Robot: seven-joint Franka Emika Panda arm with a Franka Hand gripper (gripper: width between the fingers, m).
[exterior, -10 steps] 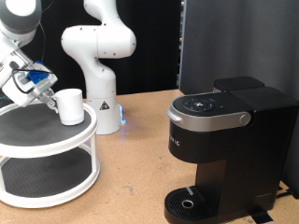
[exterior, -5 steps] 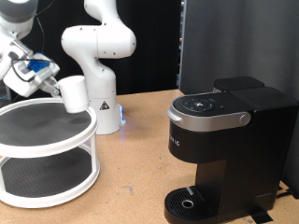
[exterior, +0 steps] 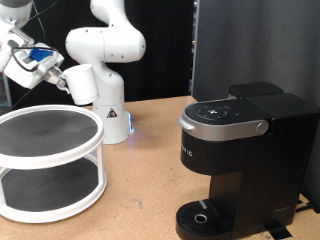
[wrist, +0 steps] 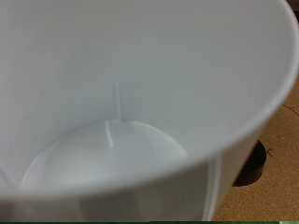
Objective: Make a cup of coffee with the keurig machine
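Observation:
The white cup (exterior: 83, 85) hangs tilted in the air at the exterior view's upper left, above the round shelf. My gripper (exterior: 58, 77) is shut on its side away from the machine and carries it. In the wrist view the cup's empty white inside (wrist: 121, 121) fills nearly the whole frame, and my fingers are hidden. The black keurig machine (exterior: 245, 150) stands at the exterior view's right with its silver-handled lid (exterior: 226, 117) closed. Its round drip tray (exterior: 205, 218) is bare. The cup is far from the machine.
A white two-tier round shelf (exterior: 50, 165) stands at the exterior view's lower left, below the cup. A second white robot arm (exterior: 105, 60) stands behind it on the wooden table (exterior: 145, 190). A black panel (exterior: 240, 45) rises behind the machine.
My gripper has lifted the cup off the shelf's top tier, raised it and tipped it. The keurig machine has not moved.

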